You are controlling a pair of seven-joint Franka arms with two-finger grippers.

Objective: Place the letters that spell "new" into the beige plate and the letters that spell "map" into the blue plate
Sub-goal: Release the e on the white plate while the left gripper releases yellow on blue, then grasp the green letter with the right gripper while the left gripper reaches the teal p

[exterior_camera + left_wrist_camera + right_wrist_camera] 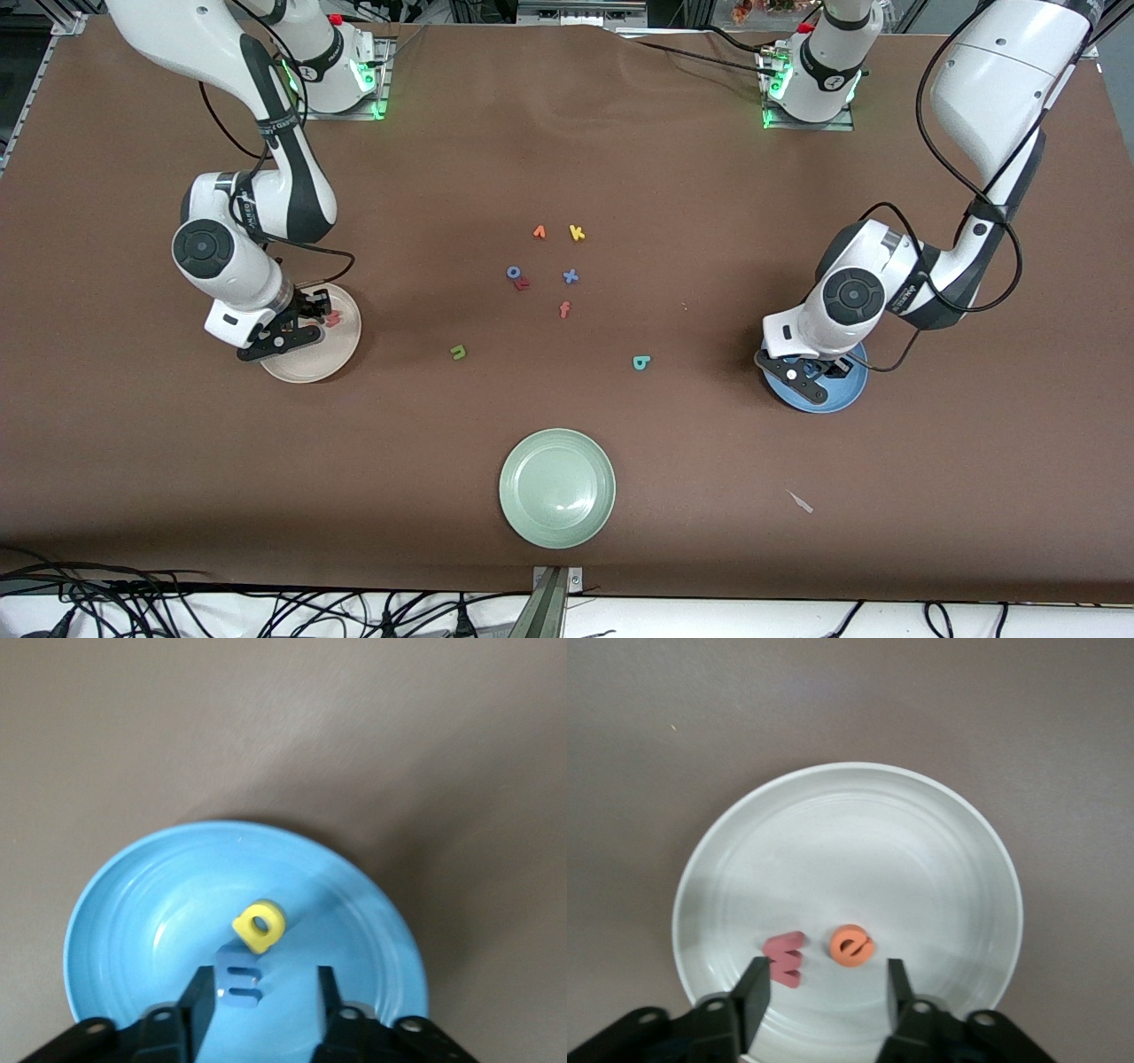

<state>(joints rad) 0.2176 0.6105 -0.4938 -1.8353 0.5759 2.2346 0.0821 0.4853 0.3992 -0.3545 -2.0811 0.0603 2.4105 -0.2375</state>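
Nearest the front camera lies the round pale green plate (557,487), empty and no part of the job.

A little farther from that camera, each gripper hangs low over its own plate. The right gripper (824,988) is over the round cream-beige shallow plate (921,815) at the right arm's end of the table, its fingers spread apart and holding nothing. Just under its fingertips lie the small pinkish-red foam letter w (785,958) and the small orange foam letter e (851,945), side by side on the plate floor. The left gripper (257,997) is over the round medium-blue shallow plate (133,895) at the left arm's end, fingers likewise parted and empty. Between and just below them lies the small blue foam letter m (240,974), with the small yellow foam letter a (260,926) touching or just beside it.

So each word looks two-thirds done. Left on the brown table are the small green letter n (458,352), between the beige plate and the table's middle, and the small teal letter p (641,361), between the middle and the blue plate.

Farther still sits the loose cluster of other letters (549,266), which should stay put.

The only writing is on the letters themselves; a white label on the right arm's sleeve is too small to read.
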